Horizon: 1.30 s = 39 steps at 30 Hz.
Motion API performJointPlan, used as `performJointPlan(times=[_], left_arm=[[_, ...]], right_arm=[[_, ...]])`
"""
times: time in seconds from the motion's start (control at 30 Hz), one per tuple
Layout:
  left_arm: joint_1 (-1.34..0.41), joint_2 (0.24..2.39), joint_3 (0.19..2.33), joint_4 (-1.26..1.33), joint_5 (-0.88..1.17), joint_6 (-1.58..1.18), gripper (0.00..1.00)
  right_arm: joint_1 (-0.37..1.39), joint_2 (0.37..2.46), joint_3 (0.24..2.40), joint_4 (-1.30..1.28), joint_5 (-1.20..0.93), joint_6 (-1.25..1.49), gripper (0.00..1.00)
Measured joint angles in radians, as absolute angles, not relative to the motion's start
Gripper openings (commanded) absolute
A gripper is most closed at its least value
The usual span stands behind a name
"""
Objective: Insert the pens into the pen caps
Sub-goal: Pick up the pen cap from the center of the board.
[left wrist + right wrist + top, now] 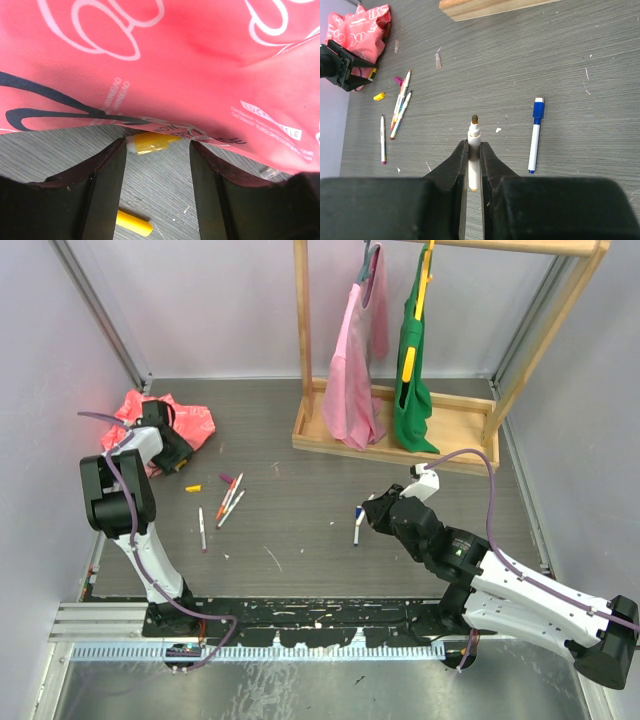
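The pink bag fills the left wrist view. The left gripper stands partly open at the bag's edge, holding nothing. A yellow cap lies between its fingertips, against the bag. The right gripper is clamped on an uncapped pen, whose tip points forward. A blue pen lies nearby on its right.

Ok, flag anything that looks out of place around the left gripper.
A short yellow piece lies partly tucked under the edge of the crumpled red bag, right ahead of the open left gripper, so the bag crowds it. A second yellow cap lies free on the table.
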State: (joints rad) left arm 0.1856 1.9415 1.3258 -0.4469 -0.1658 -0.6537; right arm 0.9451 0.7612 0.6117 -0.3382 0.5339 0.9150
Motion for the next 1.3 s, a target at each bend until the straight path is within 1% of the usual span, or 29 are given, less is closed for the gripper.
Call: performJointPlan(times=[0.13,0.23,0.33,0.6,0.83,1.03,1.3], left_arm=[[0.186,1.945,1.33,-0.445,-0.16,-0.64,0.56],[0.186,1.967,1.361,-0.452,-0.162,-0.637,0.54],[0.186,1.986,1.383,-0.46,-0.17,-0.633,0.51],[0.186,1.987,1.384,-0.468,-0.179,-0.63,0.37],[0.186,1.97,1.351,-0.44,-0.16,-0.629,0.34],[0.173,1.888,1.248,-0.435,-0.127,-0.636,0.33],[0.088,1.64,1.088,-0.436,-0.09,-0.64,0.34]], right_arm=[[0.945,0.761,0.612,-0.339,0.534,0.912,0.0],[0.945,0.762,0.612,-0.339,0.534,0.911,0.0],[0.942,0.762,0.612,-0.339,0.534,0.91,0.0],[0.941,0.773,0.612,-0.342,0.534,0.91,0.0],[0.941,0.772,0.612,-0.345,0.534,0.91,0.0],[0.941,0.765,0.611,-0.345,0.533,0.912,0.0],[0.941,0.752,0.611,-0.35,0.532,0.917,0.0]])
